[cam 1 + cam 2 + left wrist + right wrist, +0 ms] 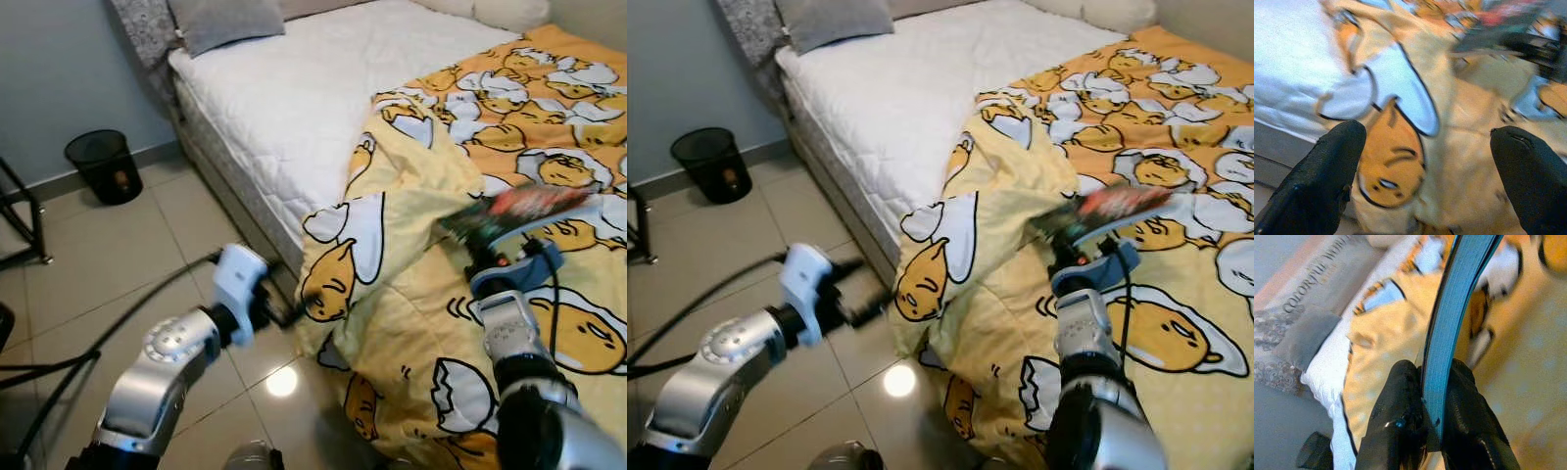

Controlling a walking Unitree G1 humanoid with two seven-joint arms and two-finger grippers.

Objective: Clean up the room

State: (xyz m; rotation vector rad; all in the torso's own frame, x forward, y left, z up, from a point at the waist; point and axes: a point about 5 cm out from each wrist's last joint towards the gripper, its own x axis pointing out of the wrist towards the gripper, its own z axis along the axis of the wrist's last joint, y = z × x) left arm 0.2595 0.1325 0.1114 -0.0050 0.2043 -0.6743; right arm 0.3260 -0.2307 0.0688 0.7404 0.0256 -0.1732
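Left gripper spread wide, empty, at the blanket's hanging corner. Right gripper clamped on a thin book's edge, held above the blanket. Risk: narrow pinch, book may pivot or slip onto the bed.

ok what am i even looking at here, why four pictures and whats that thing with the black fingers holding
This is a humanoid robot tidying a bedroom. The two wide pictures come from the two eyes of the camera on its head, looking down at a bed with a yellow cartoon-egg blanket. The two close-ups come from cameras on its wrists, looking along the fingers.

The right gripper is shut on a thin book, held above the blanket; its wrist picture shows the book's blue edge pinched between the fingers. The left gripper is open, reaching toward the blanket's hanging edge. A black wastebasket stands on the tiled floor by the wall.
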